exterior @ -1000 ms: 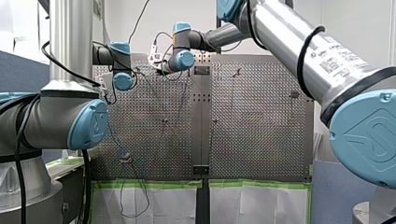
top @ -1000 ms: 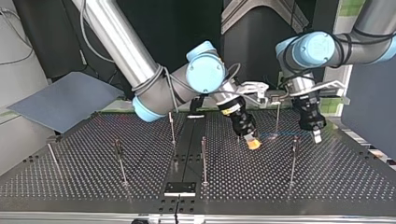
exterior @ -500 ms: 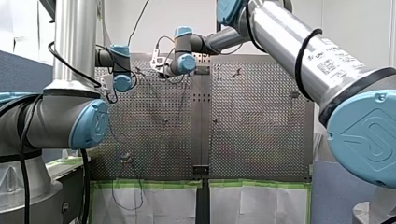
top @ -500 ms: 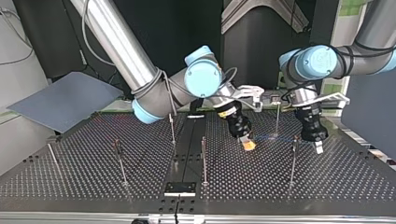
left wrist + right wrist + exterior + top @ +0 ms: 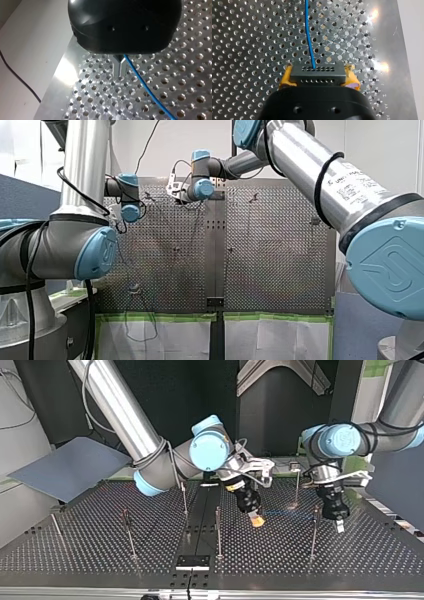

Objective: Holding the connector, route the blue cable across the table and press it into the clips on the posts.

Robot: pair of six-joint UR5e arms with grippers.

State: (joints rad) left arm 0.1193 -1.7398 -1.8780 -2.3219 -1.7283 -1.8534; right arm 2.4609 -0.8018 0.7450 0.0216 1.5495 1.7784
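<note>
By my judgement the routing is only getting under way. In the top view the blue cable (image 5: 286,511) is hanging as a short, nearly level span above the perforated desk (image 5: 360,557), stretched between my right gripper (image 5: 257,521) and my left gripper (image 5: 339,526). It is passing close to the top of the near post (image 5: 313,532) just beside my left gripper, but whether it is sitting in that post's clip is too small to tell. The other posts (image 5: 218,532) toward that view's left are standing with no cable at them that I can make out, so most of the pressing-in seems left to do.

In the right wrist view, my right gripper is clenching the black connector (image 5: 317,73) between its yellow pads (image 5: 284,79), one pad at each end of the housing. The cable is leaving the connector's face and running straight ahead of the gripper, over the desk.

In the left wrist view, the metal fingers (image 5: 116,67) of my left gripper are drawn nearly together. The cable is emerging right at their base and slanting away across the holes. I am judging that they are pinching the cable and guiding it along.
</note>
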